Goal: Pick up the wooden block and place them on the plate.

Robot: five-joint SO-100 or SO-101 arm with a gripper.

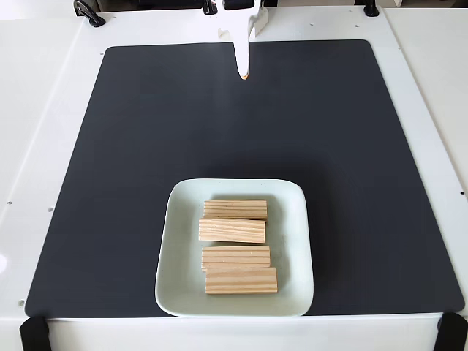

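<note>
Four wooden blocks [235, 247] on the plate [292, 212], tool [243, 72] apart above.

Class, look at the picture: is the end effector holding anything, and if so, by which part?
Nothing is held. The end effector hangs bare over the black mat, and all four wooden blocks lie on the plate.

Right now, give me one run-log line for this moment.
gripper: top of mat, empty, jaws unclear | wooden blocks: four on plate | task: looks complete

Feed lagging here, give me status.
Gripper retracted at mat's far edge, jaws unclear. Four wooden blocks on plate. Nothing obstructing.
</note>
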